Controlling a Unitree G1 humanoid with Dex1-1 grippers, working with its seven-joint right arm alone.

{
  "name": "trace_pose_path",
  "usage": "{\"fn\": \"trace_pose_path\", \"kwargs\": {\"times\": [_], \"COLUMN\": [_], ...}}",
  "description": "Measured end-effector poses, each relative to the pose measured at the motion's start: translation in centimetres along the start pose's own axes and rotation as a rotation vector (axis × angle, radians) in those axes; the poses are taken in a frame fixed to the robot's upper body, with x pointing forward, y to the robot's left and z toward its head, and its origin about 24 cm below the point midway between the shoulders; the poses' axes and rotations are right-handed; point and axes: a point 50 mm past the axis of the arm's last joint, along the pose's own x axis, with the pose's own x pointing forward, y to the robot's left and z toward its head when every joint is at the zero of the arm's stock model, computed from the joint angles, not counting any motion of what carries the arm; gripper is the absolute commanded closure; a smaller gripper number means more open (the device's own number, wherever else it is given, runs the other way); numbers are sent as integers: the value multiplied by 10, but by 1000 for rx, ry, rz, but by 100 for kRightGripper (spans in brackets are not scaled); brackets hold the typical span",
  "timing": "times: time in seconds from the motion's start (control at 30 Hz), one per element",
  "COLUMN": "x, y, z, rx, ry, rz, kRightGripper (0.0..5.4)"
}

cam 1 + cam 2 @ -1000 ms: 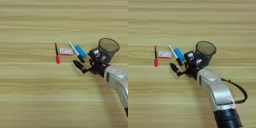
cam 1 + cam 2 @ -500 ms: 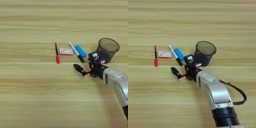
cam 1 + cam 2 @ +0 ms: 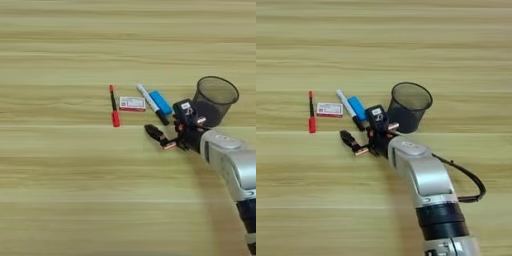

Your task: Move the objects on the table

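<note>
Right gripper (image 3: 358, 135) open, fingers spread, holding nothing, hovering just below the marker's black-capped end. On the table (image 3: 60, 190), left to right: pen (image 3: 114, 106), small box (image 3: 132, 103), marker (image 3: 152, 104), blue block (image 3: 161, 102) touching the marker. Mesh cup (image 3: 214, 100) upright, just right of the gripper.

Pen (image 3: 113, 106), box (image 3: 132, 103), cup (image 3: 215, 99) on table (image 3: 60, 190)
</note>
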Motion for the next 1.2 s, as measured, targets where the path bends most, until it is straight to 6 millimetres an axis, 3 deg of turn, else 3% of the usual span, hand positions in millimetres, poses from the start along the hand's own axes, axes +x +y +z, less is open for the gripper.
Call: {"fn": "trace_pose_path", "kwargs": {"times": [0.33, 1.2], "x": [5, 5], "y": [-1, -1], "z": [1, 0], "rx": [1, 1], "ry": [-6, 1], "rz": [-1, 3], "kRightGripper": [3, 308]}}
